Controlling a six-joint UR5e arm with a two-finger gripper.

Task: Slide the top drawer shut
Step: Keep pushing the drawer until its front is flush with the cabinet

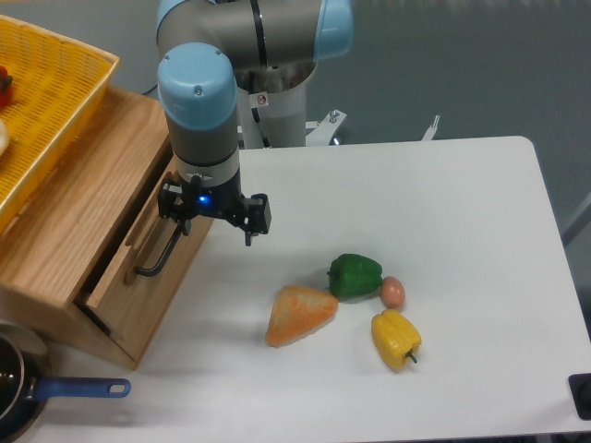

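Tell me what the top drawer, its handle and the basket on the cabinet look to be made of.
Top drawer: light wood with visible grain, likely oak, matte. Handle: thin black bar, probably metal. Basket: yellow open weave, plastic or wicker; cannot tell.

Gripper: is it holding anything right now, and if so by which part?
Nothing is held. The gripper is open, one finger against the top drawer by its black handle, pushing rather than gripping.
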